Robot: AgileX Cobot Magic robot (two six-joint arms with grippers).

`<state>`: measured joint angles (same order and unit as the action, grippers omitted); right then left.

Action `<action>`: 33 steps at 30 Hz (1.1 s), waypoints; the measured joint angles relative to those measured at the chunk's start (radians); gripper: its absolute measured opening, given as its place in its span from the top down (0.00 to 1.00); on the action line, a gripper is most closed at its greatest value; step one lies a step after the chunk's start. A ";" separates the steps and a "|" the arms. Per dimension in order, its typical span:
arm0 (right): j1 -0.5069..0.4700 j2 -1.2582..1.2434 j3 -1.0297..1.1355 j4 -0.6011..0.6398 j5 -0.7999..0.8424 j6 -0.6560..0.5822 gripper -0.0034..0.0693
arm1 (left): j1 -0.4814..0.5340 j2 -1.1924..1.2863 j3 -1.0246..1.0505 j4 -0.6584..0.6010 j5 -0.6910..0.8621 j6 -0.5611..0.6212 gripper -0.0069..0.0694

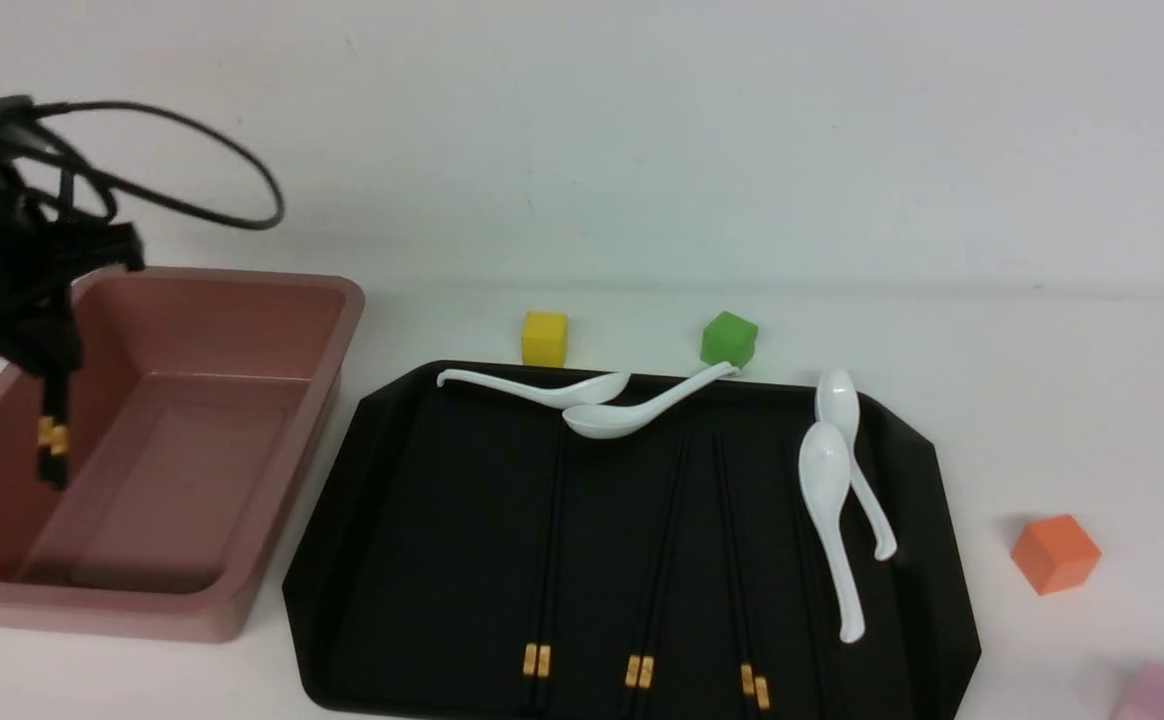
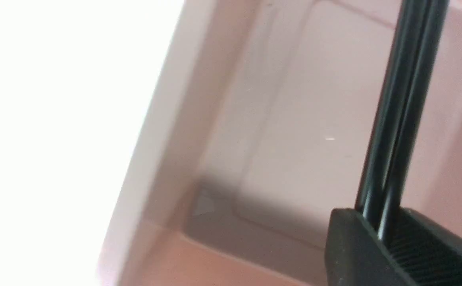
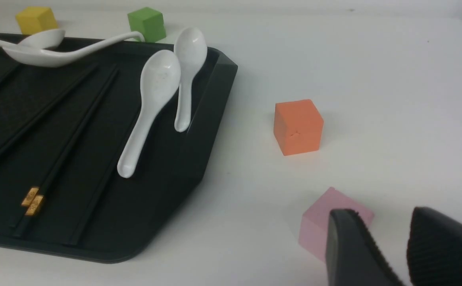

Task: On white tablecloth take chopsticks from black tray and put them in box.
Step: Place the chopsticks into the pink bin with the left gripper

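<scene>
My left gripper [image 1: 52, 375] is shut on a pair of black chopsticks [image 1: 52, 440], which hang gold-banded end down inside the pink box [image 1: 337, 340]. The left wrist view shows the jaws [image 2: 378, 224] clamped on the two sticks [image 2: 405, 99] above the box floor [image 2: 294, 119]. Three more pairs [image 1: 542, 560] lie lengthwise in the black tray [image 1: 947, 520] on the white tablecloth [image 1: 1062, 380]. One pair [image 3: 56, 159] also shows in the right wrist view. My right gripper [image 3: 382, 218] is open and empty, low over the cloth beside the tray [image 3: 211, 99].
Several white soup spoons [image 1: 832, 500] lie in the tray's far and right parts. A yellow cube [image 1: 544, 337] and a green cube [image 1: 728, 339] stand behind the tray. An orange cube [image 1: 1054, 553] and a pink cube [image 3: 318, 226] sit right of it.
</scene>
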<state>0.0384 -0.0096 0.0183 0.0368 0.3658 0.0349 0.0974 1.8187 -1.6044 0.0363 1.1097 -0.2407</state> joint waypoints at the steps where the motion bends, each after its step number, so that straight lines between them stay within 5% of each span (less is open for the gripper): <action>1: 0.000 0.000 0.000 0.000 0.000 0.000 0.62 | 0.003 0.015 0.000 0.000 0.002 0.012 0.76; 15: 0.000 0.000 0.000 0.000 0.000 0.000 0.62 | 0.004 0.173 0.000 0.013 -0.030 -0.032 0.75; 26: 0.000 0.000 0.000 0.000 0.000 0.000 0.62 | 0.004 0.196 0.000 0.037 -0.054 -0.062 0.59; 32: 0.000 0.000 0.000 0.000 0.000 0.000 0.62 | 0.004 0.196 0.000 0.062 -0.113 -0.062 0.76; 33: 0.000 0.000 0.000 0.000 0.000 0.000 0.62 | 0.004 0.196 0.000 0.081 -0.124 -0.063 0.86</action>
<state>0.0384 -0.0096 0.0183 0.0368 0.3658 0.0349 0.1018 2.0146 -1.6044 0.1175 0.9856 -0.3039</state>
